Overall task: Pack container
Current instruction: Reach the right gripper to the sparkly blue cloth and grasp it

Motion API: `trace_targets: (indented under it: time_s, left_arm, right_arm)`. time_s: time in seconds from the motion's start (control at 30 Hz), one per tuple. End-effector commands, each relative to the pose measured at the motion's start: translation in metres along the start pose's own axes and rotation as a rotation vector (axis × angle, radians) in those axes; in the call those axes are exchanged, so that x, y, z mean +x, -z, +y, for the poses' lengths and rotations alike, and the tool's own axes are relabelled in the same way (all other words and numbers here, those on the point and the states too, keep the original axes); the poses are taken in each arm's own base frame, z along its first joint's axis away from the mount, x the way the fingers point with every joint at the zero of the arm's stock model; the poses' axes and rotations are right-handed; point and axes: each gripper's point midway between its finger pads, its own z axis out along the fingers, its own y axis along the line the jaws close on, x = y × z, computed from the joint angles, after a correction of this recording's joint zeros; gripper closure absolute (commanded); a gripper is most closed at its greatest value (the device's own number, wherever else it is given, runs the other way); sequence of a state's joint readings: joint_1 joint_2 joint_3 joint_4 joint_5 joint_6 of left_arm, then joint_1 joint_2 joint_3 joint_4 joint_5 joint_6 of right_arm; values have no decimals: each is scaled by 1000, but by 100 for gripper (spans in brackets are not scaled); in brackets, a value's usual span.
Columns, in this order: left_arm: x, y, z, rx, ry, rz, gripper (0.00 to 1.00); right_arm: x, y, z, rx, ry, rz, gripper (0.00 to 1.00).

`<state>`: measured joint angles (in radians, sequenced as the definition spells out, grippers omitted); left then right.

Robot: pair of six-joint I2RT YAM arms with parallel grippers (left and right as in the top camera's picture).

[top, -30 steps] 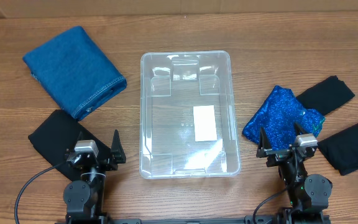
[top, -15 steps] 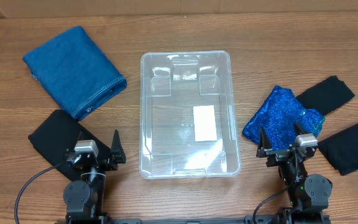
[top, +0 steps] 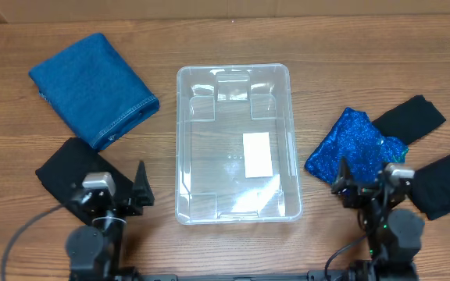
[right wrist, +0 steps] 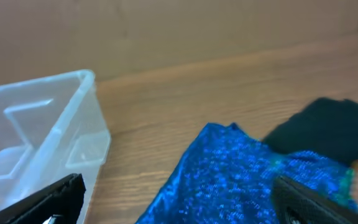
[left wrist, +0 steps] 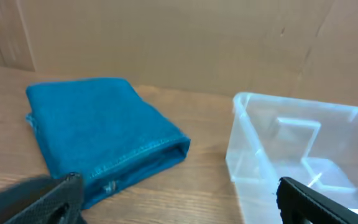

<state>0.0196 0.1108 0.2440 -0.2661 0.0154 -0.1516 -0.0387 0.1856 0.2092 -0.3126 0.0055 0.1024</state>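
Container (top: 209,164) is noted at the middle of the counter (top: 326,62), between the two arms, with its long axis running straight away from the robot. Nothing is seen inside but the white label (top: 257,154) on the base. Left end effector (top: 116,195) is spread wide, with nothing held. Right end effector (top: 369,187) is likewise spread and bare. In both wrist views the fingers sit at the far lower corners.

Sparkly cloth (top: 354,148) is found just ahead of the right end effector and a little to its left. It lies on a slant, near the container's right wall but apart from it. Upper black cloth (top: 408,117) is seen at its far right edge, and lower black cloth (top: 444,186) just to the right of the right end effector.

Left black cloth (top: 65,168) is partly overlapped by the left end effector from above; contact cannot be told. Denim cloth (top: 92,86) lies well ahead and to the left of it, on a slant.

Packing is judged not yet begun. The right arm is judged the nearer for the sparkly cloth: a short reach forward, then a carry leftward over the rim. The left black cloth and the denim cloth are judged the left arm's, to be carried rightward.
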Motion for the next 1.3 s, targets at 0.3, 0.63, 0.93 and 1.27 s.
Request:
trace_targets:
  time_s: [0.3, 0.63, 0.93, 1.27]
  left_arm:
    - [-66, -40, -6, -99, 7, 499, 0]
    - [-68, -43, -7, -97, 7, 495, 0]
    - [-68, -43, -7, -97, 7, 497, 0]
    - [-66, -42, -8, -91, 10, 506, 0]
  right_arm:
    - [-78, -28, -22, 244, -114, 637, 0]
    - [41, -30, -93, 239, -513, 950, 0]
    - [141, -40, -115, 338, -556, 965, 0]
    - [157, -58, -78, 90, -667, 904, 25]
